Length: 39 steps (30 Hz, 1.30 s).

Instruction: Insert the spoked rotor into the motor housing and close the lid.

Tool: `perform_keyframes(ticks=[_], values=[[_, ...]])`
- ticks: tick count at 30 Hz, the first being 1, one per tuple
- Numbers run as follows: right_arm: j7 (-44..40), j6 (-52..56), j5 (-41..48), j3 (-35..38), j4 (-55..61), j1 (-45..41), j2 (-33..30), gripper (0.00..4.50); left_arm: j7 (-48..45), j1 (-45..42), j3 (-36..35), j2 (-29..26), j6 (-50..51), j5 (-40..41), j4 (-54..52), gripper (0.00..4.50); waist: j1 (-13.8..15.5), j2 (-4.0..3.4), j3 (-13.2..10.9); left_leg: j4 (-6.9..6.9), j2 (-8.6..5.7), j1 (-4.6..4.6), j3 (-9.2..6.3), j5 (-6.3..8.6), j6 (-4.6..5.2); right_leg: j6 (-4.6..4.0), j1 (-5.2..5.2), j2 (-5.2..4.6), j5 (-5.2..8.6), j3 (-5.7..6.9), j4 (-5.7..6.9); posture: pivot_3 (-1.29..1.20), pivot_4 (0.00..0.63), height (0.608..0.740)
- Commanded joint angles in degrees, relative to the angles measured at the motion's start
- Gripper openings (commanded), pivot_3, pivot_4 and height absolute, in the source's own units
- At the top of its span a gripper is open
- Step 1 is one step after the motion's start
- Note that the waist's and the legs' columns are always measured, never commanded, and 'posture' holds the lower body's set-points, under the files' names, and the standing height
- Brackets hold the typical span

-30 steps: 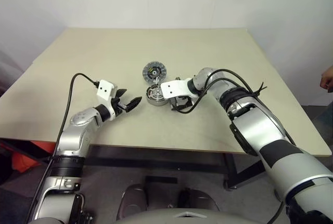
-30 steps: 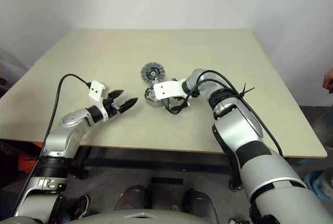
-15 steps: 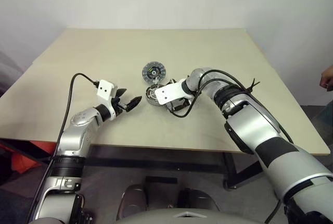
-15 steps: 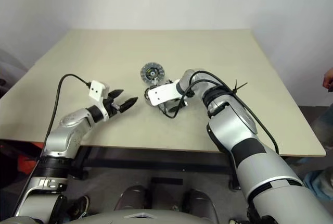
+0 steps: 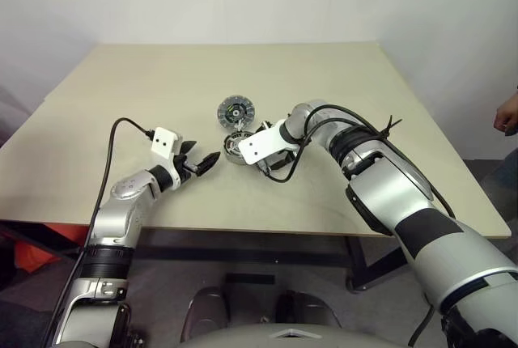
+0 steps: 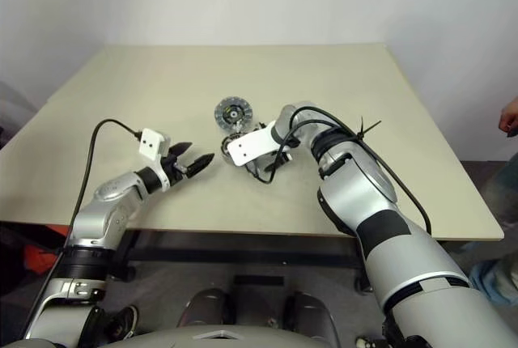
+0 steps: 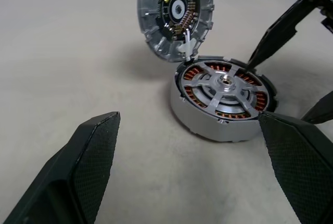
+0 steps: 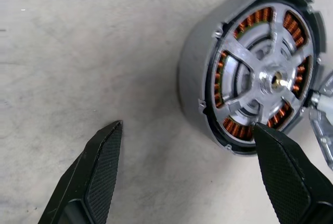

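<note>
A: Both grippers are spread wide, empty. The left gripper point(image 5: 204, 160) hovers over the table point(image 5: 340, 81), the right gripper point(image 8: 187, 174) just beside the motor housing point(image 7: 222, 101).

B: The spoked rotor point(image 7: 225, 84) sits inside it; beyond, the lid point(image 7: 176, 13) stands hinged open.
</note>
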<state>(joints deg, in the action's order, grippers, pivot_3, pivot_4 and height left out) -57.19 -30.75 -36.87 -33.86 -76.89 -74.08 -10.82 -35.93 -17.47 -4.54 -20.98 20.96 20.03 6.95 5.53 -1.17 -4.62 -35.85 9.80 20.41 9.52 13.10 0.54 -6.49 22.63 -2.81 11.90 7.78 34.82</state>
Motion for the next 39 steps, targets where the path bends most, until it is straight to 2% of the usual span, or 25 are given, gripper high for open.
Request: perform_keyframes(ticks=[1, 9, 21, 23, 39], values=[[-1.0, -1.9, -1.9, -1.8, 0.2, -1.7, -0.4, 4.49, 0.3, -0.3, -0.7, 0.3, -1.2, 0.3, -2.3, 4.5, 0.0, 0.0, 0.0, 0.0, 0.0, 0.0, 0.0, 0.0, 0.0, 0.0, 0.0, 0.0, 0.0, 0.0, 0.0, 0.0, 0.0, 0.74], [-1.7, -3.2, -3.6, -4.1, 0.1, -2.7, -0.3, 4.49, 1.0, 0.2, -0.2, 1.9, -1.2, 0.1, -2.8, 4.5, 0.0, 0.0, 0.0, -0.01, 0.0, 0.01, 0.0, 0.0, 0.0, 0.0, 0.0, 0.0, 0.0, 0.0, 0.0, 0.0, 0.0, 0.74], [2.2, -1.3, -5.1, -5.2, -0.1, -3.6, 0.6, 4.49, 2.0, 1.8, 0.2, 3.2, -0.7, 0.2, -4.7, 4.5, 0.0, 0.0, 0.0, -0.04, 0.01, -0.11, 0.0, -0.01, -0.01, 0.04, -0.1, 0.0, 0.02, 0.0, 0.02, 0.0, 0.0, 0.74], [2.6, -1.2, -5.2, -5.3, -0.1, -3.7, 0.7, 4.49, 2.1, 1.9, 0.2, 3.3, -0.7, 0.2, -4.8, 4.5, -0.1, -0.01, 0.0, -0.04, 0.02, -0.28, 0.0, -0.01, -0.02, 0.31, -0.23, 0.0, 0.18, 0.0, 0.02, 0.0, 0.0, 0.74], [5.4, 0.3, -3.9, -3.5, 0.0, -4.3, 2.3, 4.49, 2.5, 2.8, 0.3, 3.5, -0.1, 0.3, -5.8, 4.5, -0.3, -0.02, 0.0, -0.03, 0.03, -0.29, 0.01, -0.01, -0.03, 0.2, -0.21, 0.01, 0.11, -0.04, 0.06, 0.0, 0.0, 0.74]])
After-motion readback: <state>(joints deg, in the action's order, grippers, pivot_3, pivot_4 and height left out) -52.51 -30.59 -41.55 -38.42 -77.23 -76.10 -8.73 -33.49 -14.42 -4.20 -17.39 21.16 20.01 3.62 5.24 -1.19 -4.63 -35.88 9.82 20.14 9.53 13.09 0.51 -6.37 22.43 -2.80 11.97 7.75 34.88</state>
